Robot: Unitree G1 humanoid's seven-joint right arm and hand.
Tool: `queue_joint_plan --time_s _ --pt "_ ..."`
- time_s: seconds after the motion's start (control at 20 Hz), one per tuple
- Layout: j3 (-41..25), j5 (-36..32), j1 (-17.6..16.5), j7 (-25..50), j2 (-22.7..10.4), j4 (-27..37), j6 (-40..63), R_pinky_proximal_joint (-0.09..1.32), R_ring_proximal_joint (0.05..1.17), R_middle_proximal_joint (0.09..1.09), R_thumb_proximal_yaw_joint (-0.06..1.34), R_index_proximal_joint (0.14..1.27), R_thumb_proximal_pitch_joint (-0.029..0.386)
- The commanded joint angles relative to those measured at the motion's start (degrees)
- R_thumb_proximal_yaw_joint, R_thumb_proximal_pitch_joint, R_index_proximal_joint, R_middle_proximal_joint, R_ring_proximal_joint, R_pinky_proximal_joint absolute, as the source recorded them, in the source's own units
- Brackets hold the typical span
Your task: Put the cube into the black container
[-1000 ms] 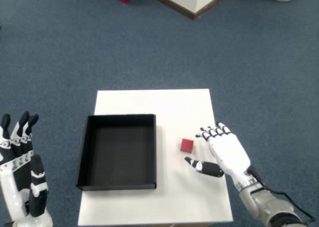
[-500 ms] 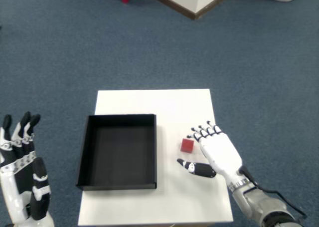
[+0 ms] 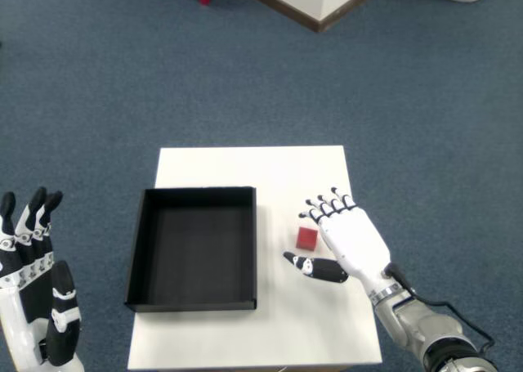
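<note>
Head view, open right hand (image 3: 347, 239) beside red cube (image 3: 307, 238)

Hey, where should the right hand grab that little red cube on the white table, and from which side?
Probably pinch the red cube across its two opposite side faces, near and far, coming from its right. The right hand is open there already, fingertips above the cube and thumb below it. The cube sits flat and clear of the black container on its left, so nothing blocks that approach.

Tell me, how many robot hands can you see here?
2. The right hand hovers over the white table, beside the red cube. The left hand is raised at the bottom-left corner, off the table.
</note>
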State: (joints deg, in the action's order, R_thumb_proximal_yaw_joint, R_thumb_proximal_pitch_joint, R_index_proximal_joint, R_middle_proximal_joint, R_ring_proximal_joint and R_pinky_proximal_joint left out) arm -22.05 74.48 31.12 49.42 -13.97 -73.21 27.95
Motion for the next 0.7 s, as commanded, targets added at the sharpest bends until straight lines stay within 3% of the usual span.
queue_joint_plan --time_s 0.05,0.7 --pt "0.6 -0.96 3.78 0.56 -0.92 2.34 -1.14 0.13 0.27 0.29 0.38 0.51 0.011" --pt "1.11 -1.23 4.62 -1.15 -0.74 -1.06 -2.69 0.12 0.27 0.28 0.46 0.56 0.045"
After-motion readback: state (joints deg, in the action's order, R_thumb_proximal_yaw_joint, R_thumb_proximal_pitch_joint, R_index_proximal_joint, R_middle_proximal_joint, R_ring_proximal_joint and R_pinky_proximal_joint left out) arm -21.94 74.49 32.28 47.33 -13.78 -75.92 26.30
